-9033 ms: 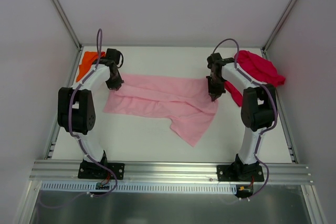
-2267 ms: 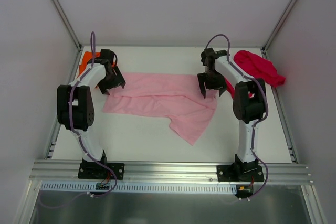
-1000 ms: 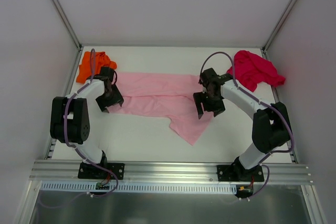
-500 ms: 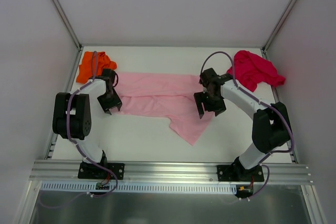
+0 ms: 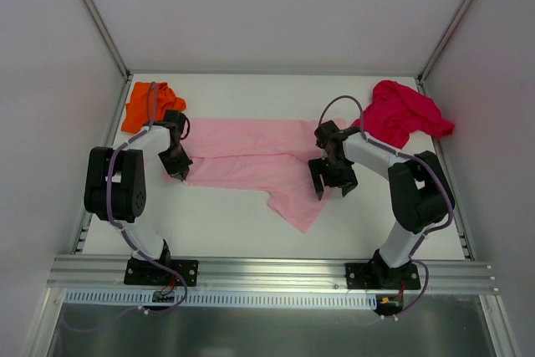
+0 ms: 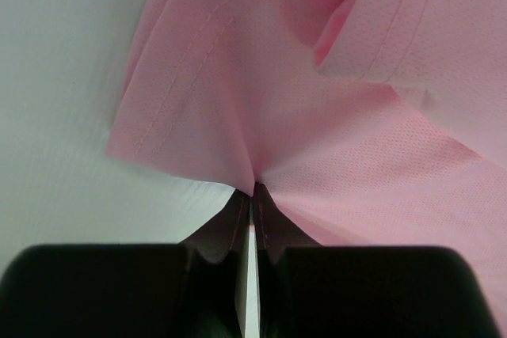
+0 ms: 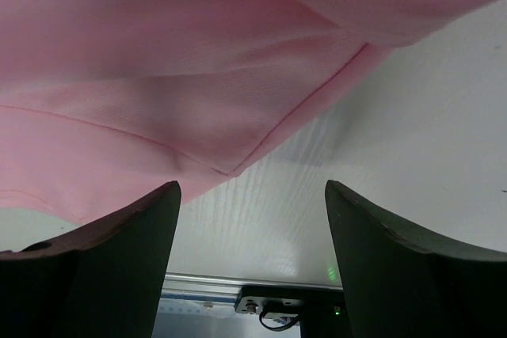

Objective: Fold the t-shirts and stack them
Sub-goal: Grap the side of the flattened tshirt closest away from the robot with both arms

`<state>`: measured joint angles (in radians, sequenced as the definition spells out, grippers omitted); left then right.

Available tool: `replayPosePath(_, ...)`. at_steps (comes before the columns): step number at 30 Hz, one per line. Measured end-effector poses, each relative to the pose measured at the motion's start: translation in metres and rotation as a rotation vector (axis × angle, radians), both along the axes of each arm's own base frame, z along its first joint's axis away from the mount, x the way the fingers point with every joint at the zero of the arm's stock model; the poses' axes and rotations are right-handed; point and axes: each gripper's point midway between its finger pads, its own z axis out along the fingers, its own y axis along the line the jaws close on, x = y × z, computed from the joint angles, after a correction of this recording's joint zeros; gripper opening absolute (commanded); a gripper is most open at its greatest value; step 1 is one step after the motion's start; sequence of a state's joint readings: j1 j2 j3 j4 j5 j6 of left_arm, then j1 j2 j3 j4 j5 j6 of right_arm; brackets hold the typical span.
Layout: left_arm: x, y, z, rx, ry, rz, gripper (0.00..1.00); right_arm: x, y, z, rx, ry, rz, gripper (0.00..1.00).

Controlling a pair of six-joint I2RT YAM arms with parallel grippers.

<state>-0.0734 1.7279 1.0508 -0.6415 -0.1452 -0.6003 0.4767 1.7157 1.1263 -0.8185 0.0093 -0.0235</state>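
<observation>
Pink tee (image 5: 251, 150) lies long left-right: left gripper (image 6: 253, 194) is pinched on its near-left hem, right gripper (image 7: 252, 195) hangs wide open over the near-right hem.

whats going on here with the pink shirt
Two robot arms are working on a pink tee spread across the table. The left gripper is shut on the tee's left edge. The right gripper hangs open over its right side, gripping nothing. An orange tee and a red tee lie crumpled in the far corners, not yet folded.
</observation>
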Motion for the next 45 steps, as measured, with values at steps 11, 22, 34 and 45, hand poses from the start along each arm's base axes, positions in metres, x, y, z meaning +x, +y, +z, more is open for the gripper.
replayPosePath(11,-0.004,0.005,0.0,0.025,0.017,0.002,0.0,-0.008,0.002,-0.025,0.013,0.032,-0.023,0.77)
replayPosePath(22,-0.005,0.003,0.001,0.026,0.02,-0.011,0.0,-0.004,-0.001,-0.026,-0.014,0.067,-0.031,0.63)
replayPosePath(34,-0.004,0.002,0.008,0.025,-0.003,-0.02,0.0,-0.001,0.004,-0.026,-0.021,0.118,-0.032,0.51)
replayPosePath(45,-0.002,0.001,0.017,0.024,-0.032,-0.022,0.0,0.015,0.021,-0.025,0.04,0.11,-0.033,0.01)
